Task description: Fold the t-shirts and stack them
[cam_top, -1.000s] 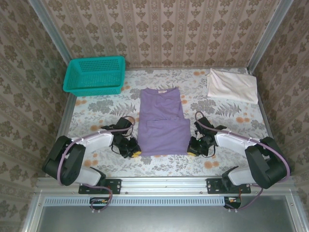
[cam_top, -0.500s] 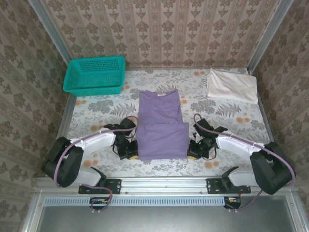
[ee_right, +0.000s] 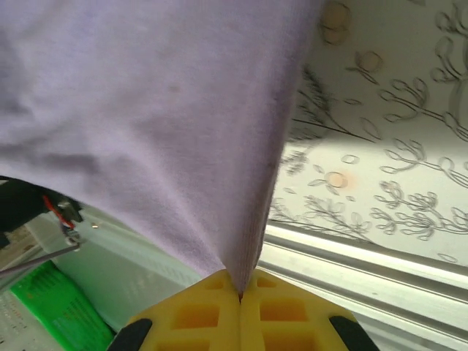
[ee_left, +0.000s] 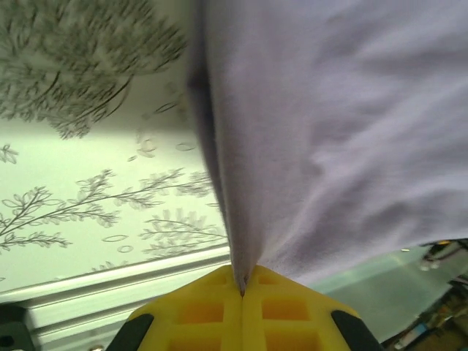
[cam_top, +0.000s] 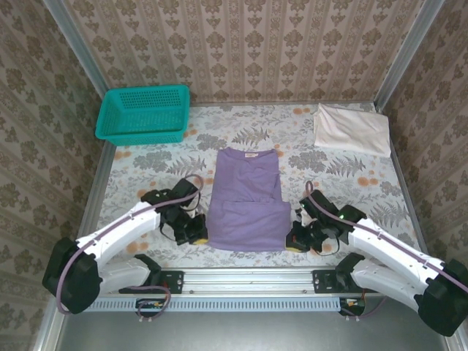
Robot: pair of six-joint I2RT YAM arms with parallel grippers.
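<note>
Floral table [cam_top: 146,164]: teal basket [cam_top: 140,133], lavender shirt [cam_top: 247,197], off-white shirt [cam_top: 351,130]

The lavender-purple cloth t-shirt [cam_top: 247,205] is a soft, matt knit, fine-grained in the wrist views and creased where it is pinched; the off-white cloth shirt [cam_top: 352,130] at the far right is likewise matt and gently rumpled; the teal plastic mesh basket [cam_top: 143,113] at the far left has a slight sheen; the floral-printed table cover [cam_top: 146,167] looks smooth; the near metal rail [cam_top: 248,276] is silvery and dull; the yellow plastic pads [ee_left: 197,314] of the left gripper [ee_left: 242,289] and the right gripper [ee_right: 240,292] are matt, moulded with square recesses; the white plastic arm shells [cam_top: 128,223] are glossy.
</note>
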